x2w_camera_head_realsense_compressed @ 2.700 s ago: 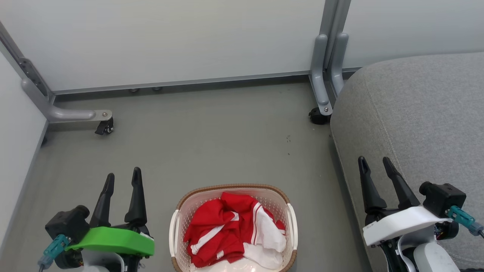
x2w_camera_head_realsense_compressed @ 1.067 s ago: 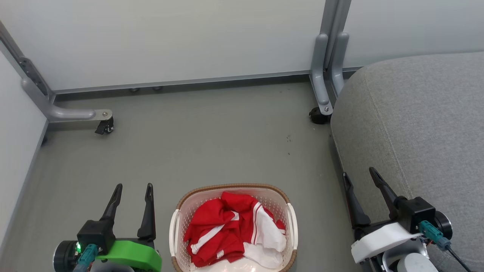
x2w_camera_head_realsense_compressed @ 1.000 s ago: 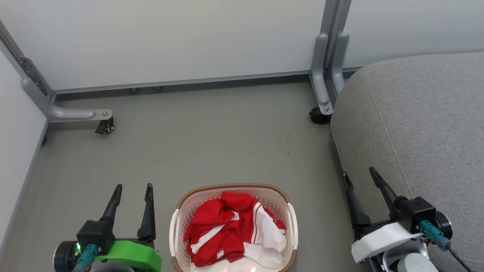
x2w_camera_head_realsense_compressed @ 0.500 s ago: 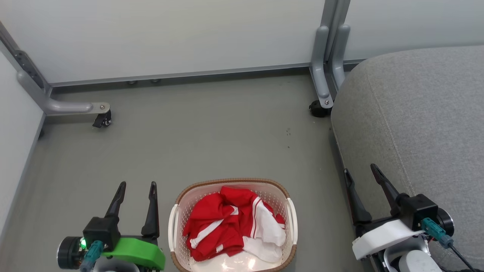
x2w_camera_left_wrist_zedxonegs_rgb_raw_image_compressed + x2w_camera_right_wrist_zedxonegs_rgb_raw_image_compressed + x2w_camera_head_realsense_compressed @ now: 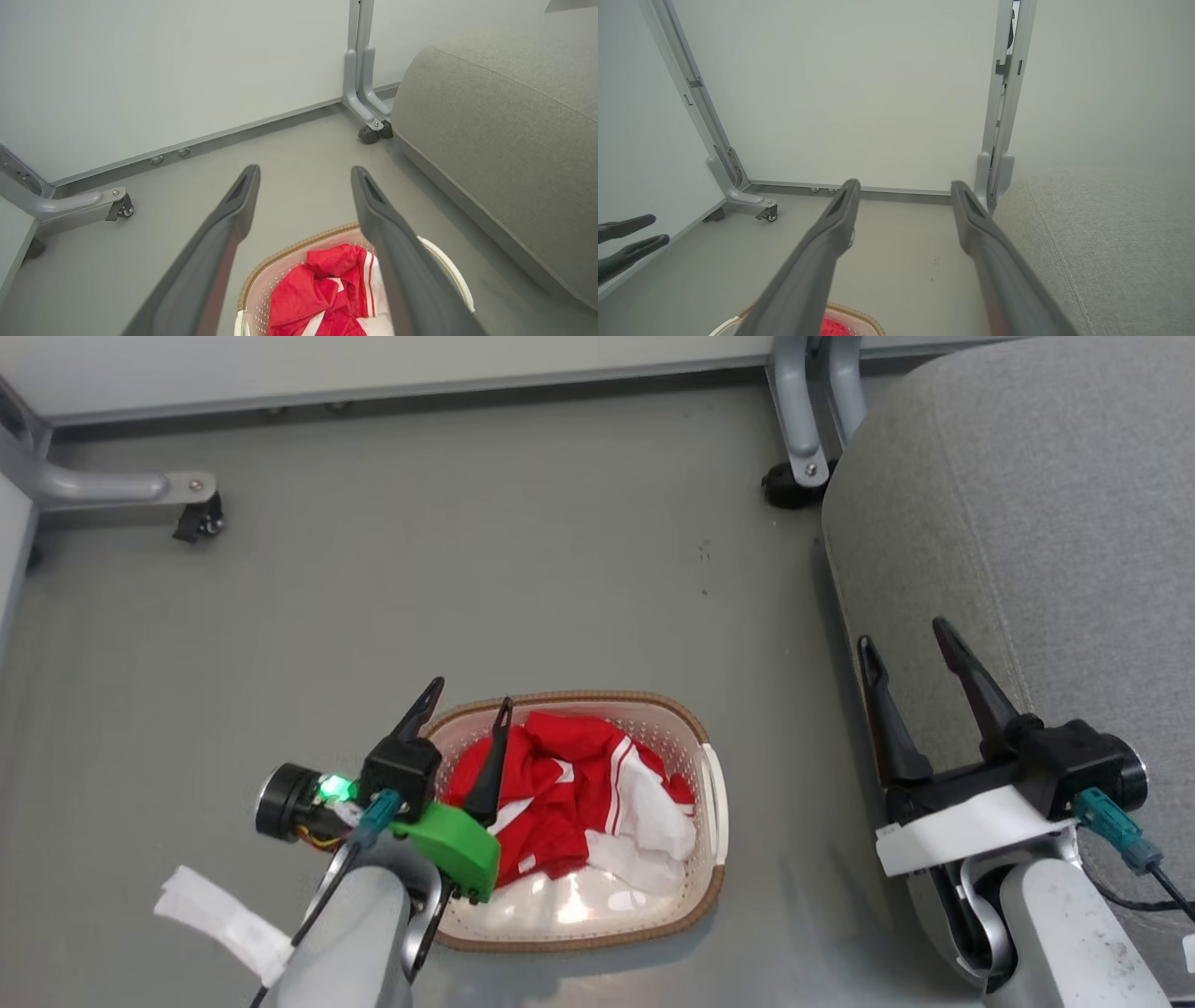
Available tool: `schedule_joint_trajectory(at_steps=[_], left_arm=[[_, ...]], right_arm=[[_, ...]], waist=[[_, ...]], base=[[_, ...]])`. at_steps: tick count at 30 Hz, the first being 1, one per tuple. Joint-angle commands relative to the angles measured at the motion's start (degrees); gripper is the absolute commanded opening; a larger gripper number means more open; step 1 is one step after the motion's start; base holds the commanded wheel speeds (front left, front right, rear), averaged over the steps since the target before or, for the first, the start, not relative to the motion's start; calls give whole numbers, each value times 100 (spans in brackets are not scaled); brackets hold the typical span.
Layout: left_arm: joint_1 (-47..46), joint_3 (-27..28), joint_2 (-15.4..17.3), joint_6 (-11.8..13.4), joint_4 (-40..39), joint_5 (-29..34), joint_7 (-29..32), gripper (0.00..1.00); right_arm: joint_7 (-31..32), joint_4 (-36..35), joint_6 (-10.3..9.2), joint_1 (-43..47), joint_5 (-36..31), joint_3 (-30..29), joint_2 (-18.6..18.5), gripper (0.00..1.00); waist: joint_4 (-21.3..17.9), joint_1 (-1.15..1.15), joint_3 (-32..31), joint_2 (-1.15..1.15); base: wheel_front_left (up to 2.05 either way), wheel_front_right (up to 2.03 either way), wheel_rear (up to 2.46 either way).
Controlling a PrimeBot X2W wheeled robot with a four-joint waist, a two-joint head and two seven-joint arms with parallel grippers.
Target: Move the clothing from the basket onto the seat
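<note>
Both left fingers (image 5: pixel 490 770) and right fingers (image 5: pixel 976 683) are standing spread and empty, the left pair hovering well above the left rim of the basket, likely needing a centred, deep descent.

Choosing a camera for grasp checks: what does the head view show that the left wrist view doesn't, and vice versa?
Head view adds: the right gripper, open, beside the seat; the near rim of the basket, with the left gripper open at its left side. Left wrist view adds: more of the white wall panel and upright frame post. Both share: basket, red-and-white clothing, seat, grey floor, caster feet.
</note>
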Motion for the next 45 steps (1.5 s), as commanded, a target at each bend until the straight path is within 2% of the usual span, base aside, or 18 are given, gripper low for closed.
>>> schedule_joint_trajectory(at_steps=[1, 9, 17, 23, 32, 39, 45], left_arm=[[-315, -134, 20, 37, 212, 75, 7, 100], [-1525, -948, 24, 104, 1677, 502, 6, 100], [-2392, -1337, 49, 200, 3020, 813, 9, 100], [-2899, -1519, 158, 290, 3706, 1008, 57, 100], [-3342, -1628, 403, 546, 4089, 1060, 350, 100], [-3576, -1778, 607, 895, 4173, 1196, 530, 100], [-3691, -1866, 722, 1038, 4205, 1210, 781, 100]], right_arm=[[-23, -76, 0, -168, 4, 24, -9, 100], [-83, -274, 0, -691, 41, 102, 27, 100], [-139, -273, 0, -1080, 116, 256, 159, 100], [-146, -313, 0, -1296, 216, 326, 242, 100], [-149, -368, 0, -1502, 352, 455, 356, 100], [-150, -370, 0, -1575, 451, 512, 394, 100], [-150, -392, 0, -1600, 535, 565, 404, 100]], waist=[[-180, 0, 786, 0], [-464, 0, 1876, 0], [-762, 0, 2711, 0], [-961, 0, 3183, 0], [-1192, 0, 3656, 0], [-1295, 0, 3882, 0], [-1355, 0, 4000, 0]], base=[[0, 0, 0], [0, 0, 0], [0, 0, 0], [0, 0, 0], [0, 0, 0], [0, 0, 0], [0, 0, 0]])
